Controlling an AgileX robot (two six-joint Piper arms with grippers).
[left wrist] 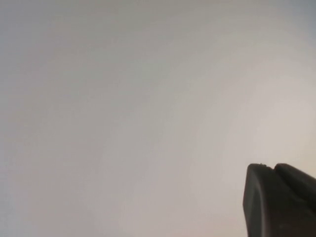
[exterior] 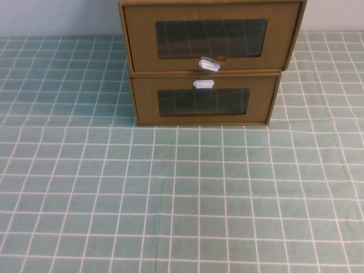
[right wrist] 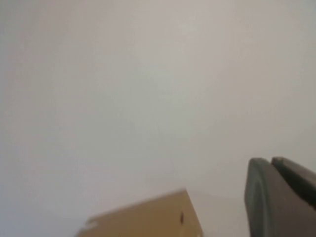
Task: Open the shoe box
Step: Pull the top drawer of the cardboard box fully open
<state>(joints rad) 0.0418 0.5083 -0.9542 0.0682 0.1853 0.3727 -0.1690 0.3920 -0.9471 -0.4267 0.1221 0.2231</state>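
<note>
Two stacked brown cardboard shoe boxes [exterior: 142,34], each with one dark window [exterior: 211,38] and one white pull tab [exterior: 209,65], sit far-centre on the green checked tablecloth [exterior: 182,199], while the closed right gripper [right wrist: 281,197] and the left gripper [left wrist: 279,200], its state untellable, face a pale wall [left wrist: 123,98].

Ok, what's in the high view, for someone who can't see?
Two brown shoe boxes stacked, the upper box on the lower box, at the far side of a green checked tablecloth; each front has a dark window and a white pull tab. The left gripper and right gripper are out of this view.
</note>
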